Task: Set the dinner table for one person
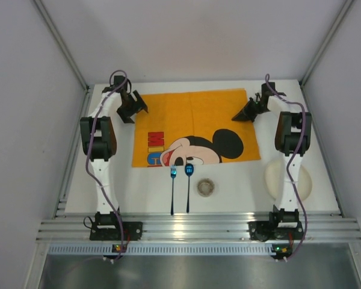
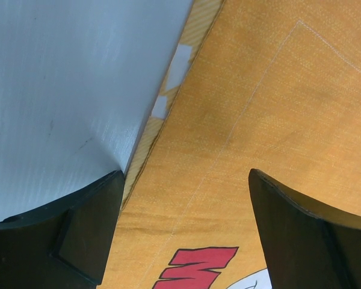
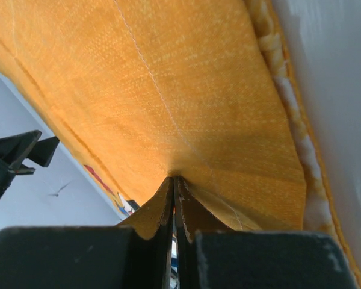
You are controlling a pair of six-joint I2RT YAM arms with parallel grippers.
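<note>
Dinner table [image 1: 240,189] — orange placemat [image 1: 192,117], two blue utensils [image 1: 172,192], small cup [image 1: 206,188], half-hidden plate [image 1: 272,180]

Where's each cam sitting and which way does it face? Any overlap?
Top external: above and behind the bases, facing down on the dinner table; both arms show.
Left wrist: faces down past the open left gripper at the placemat edge.
Right wrist: faces along the placemat; right gripper shut on a fold.
Shared: all three show the placemat.

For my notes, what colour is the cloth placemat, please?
Orange rectangular cloth placemat, Mickey Mouse print; top external view shows it best.
</note>
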